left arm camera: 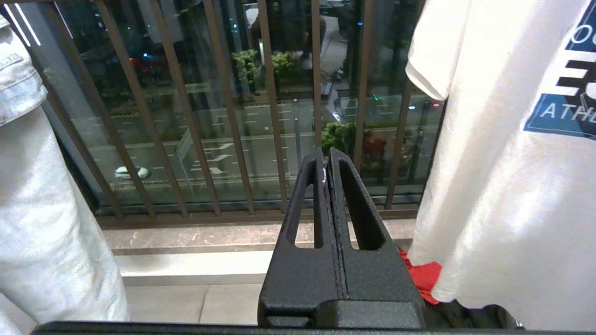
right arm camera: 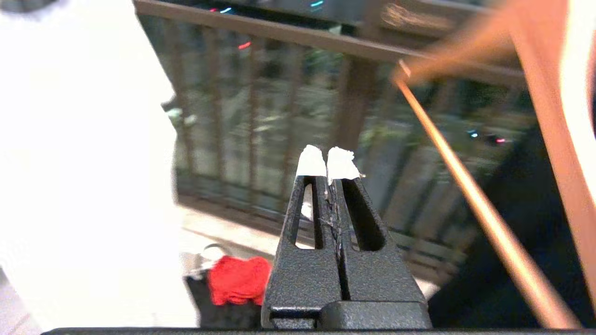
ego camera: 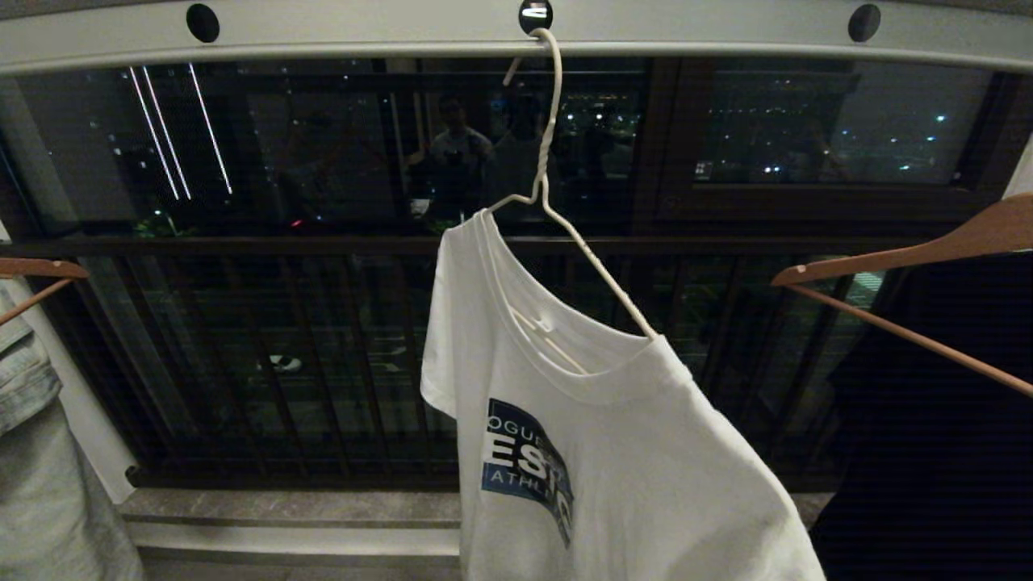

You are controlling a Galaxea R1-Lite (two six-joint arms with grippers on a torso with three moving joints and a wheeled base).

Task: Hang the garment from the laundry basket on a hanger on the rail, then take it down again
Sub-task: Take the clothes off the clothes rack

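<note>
I see the garment (ego camera: 613, 452) hanging on the hanger (ego camera: 557, 202), hooked on the rail (ego camera: 516, 36). My right gripper (right arm camera: 327, 163), pinched together and empty, has it alongside; my left gripper (left arm camera: 326, 160) likewise.

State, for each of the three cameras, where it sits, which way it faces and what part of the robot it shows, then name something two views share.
Head view: high up, facing the rail and dark window; the T-shirt hangs on the white hanger; no arm shows.
Left wrist view: behind the shut left gripper, facing the balustrade and street.
Right wrist view: behind the shut right gripper, facing the balustrade, beside a wooden hanger.
Shared: the T-shirt appears in the head and left wrist views.
</note>
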